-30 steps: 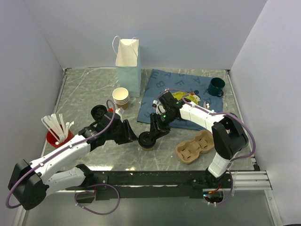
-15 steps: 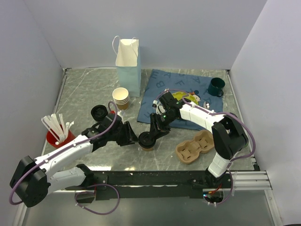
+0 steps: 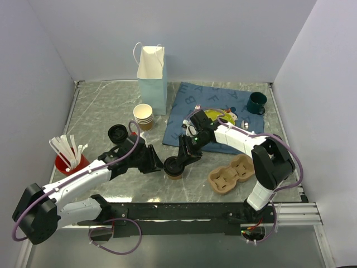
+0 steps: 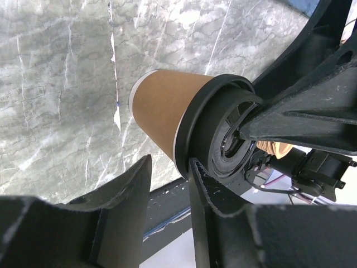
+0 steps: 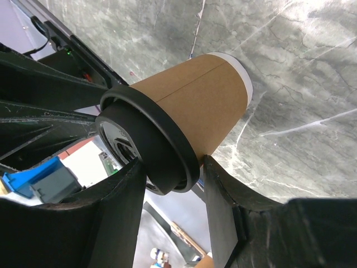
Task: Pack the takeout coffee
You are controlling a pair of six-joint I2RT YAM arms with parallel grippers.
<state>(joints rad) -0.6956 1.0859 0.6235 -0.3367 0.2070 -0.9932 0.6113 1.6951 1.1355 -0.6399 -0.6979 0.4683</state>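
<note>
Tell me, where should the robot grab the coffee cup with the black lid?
Around the brown wall of the takeout coffee, just under its black lid. Come in level from the side: it stands upright and widens upward, so the jutting lid rim should stop it slipping down.

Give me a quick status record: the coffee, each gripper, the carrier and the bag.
coffee: takeout coffee upright, front centre, black lid on
right gripper: right gripper clamped on the lid, a finger on either side
left gripper: left gripper open, at the cup's left side, one finger by the lid rim
carrier: cardboard cup carrier empty, to the right of the cup
bag: paper bag standing at the back, top open
</note>
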